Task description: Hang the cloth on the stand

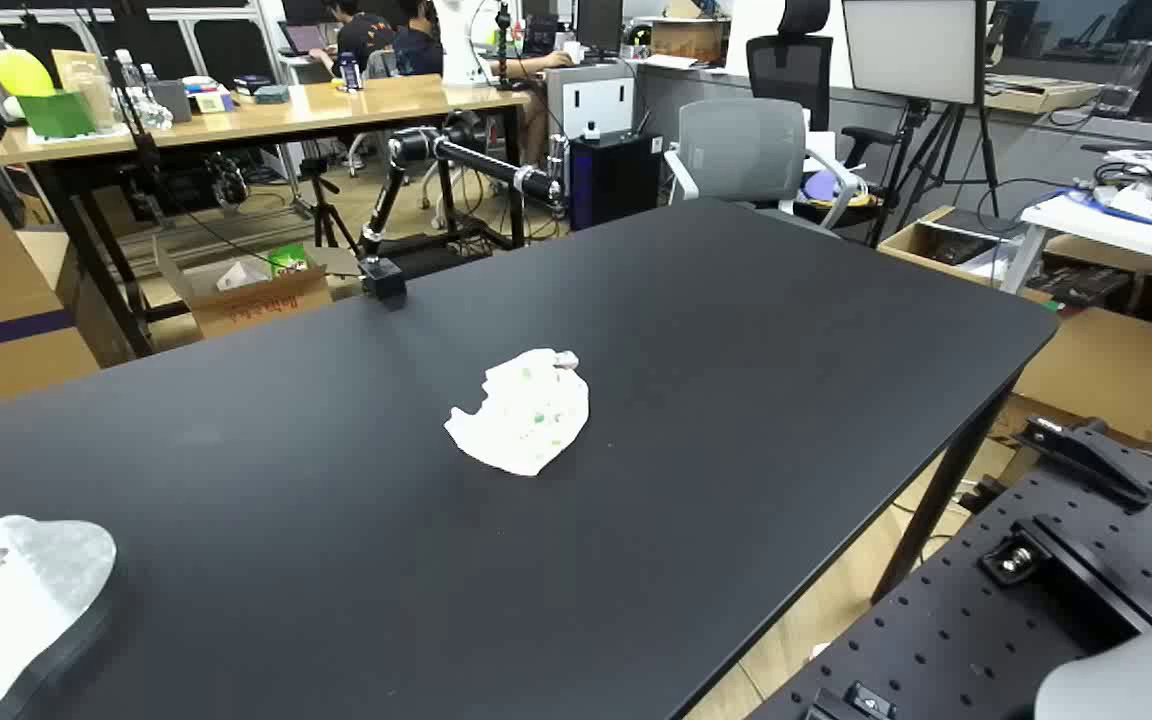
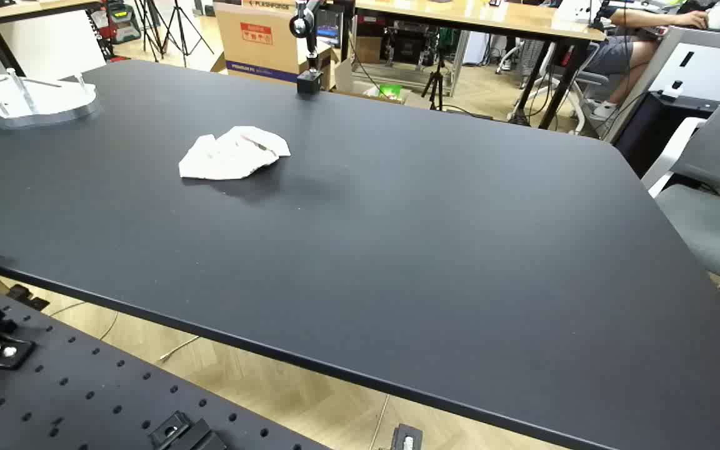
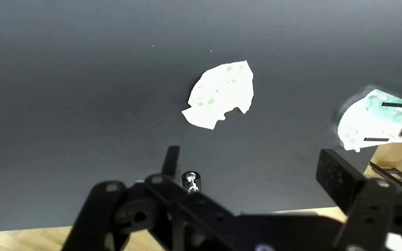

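Observation:
A white cloth with small green marks lies crumpled on the black table in both exterior views. It also shows in the wrist view, above the middle. A pale plate with upright metal pegs, apparently the stand, is on the table at the left edge of both exterior views. It shows at the right in the wrist view. My gripper is open, with nothing between its fingers. It hovers above the table, apart from the cloth. It is out of view in both exterior views.
A black jointed mount arm is clamped at the table's far edge; its base shows in an exterior view and beside the left finger in the wrist view. A grey chair stands beyond the table. A perforated black board borders its near side.

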Tool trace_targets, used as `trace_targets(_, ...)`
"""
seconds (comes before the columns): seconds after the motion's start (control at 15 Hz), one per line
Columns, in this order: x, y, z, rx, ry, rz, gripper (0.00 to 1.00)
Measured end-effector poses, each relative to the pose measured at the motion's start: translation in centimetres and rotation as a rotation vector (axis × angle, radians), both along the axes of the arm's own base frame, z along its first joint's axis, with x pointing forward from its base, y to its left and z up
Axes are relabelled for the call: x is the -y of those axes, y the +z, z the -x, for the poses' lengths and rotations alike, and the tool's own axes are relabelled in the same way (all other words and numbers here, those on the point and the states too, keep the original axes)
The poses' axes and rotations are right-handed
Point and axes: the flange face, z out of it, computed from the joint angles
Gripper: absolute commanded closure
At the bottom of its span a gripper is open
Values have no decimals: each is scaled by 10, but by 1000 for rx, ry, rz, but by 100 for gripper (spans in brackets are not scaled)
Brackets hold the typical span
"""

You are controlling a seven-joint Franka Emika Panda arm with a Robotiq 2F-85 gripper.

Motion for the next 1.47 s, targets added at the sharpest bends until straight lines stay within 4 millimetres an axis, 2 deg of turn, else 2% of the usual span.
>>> trace_targets(1.0,-4,-3,-3,7,3,14,0)
trace_targets(1.2,-31,-23,-13,18,43,54,0)
trace_targets(1.47,-84,-66,-24,7,141,121,0)
